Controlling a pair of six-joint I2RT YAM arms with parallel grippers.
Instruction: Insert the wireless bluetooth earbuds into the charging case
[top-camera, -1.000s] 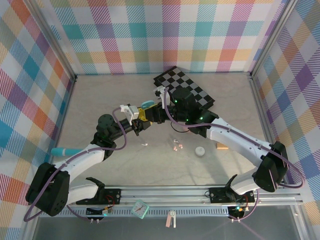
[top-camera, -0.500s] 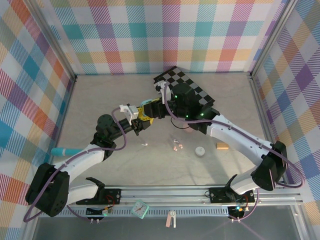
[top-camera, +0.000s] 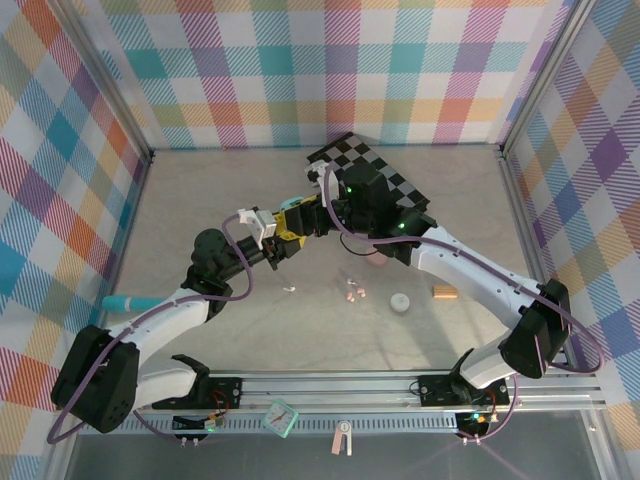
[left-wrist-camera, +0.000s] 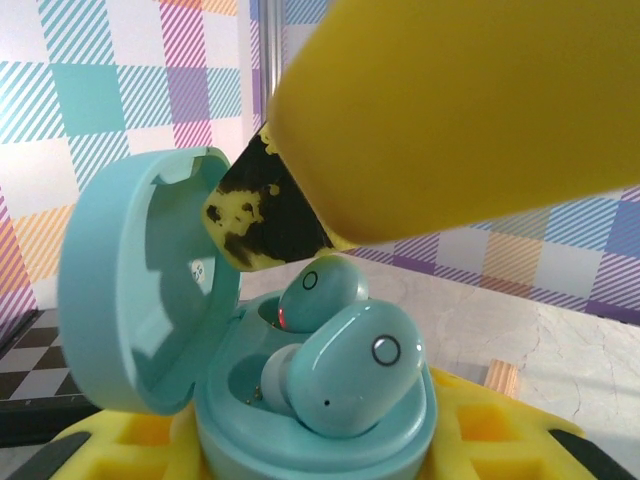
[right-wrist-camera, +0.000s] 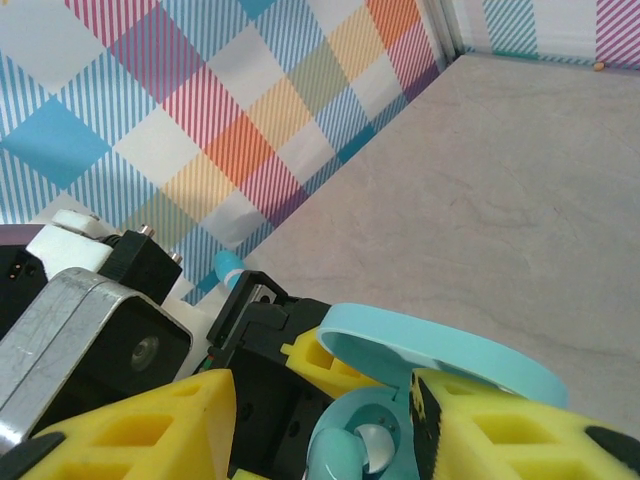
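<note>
The left tool (top-camera: 287, 234) clamps the open pale-teal oval plastic charging case (left-wrist-camera: 140, 300) steady while the right tool (right-wrist-camera: 325, 400), jaws parted, hovers over the small teal earbuds (left-wrist-camera: 345, 375) sitting inside

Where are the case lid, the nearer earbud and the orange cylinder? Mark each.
case lid (left-wrist-camera: 135, 300), left wrist view, inner face.
nearer earbud (left-wrist-camera: 340, 385), left wrist view, rounded shell.
orange cylinder (top-camera: 444, 292), top external view, its middle.

Tbl (top-camera: 210, 200): checker mat (top-camera: 340, 155), orange cyl (top-camera: 443, 292), pink earbuds (top-camera: 352, 291), white puck (top-camera: 399, 303).

Pale marbled tabletop (top-camera: 200, 190); colourful plaid walls (top-camera: 330, 70) three sides; aluminium rail (top-camera: 330, 385) front.
</note>
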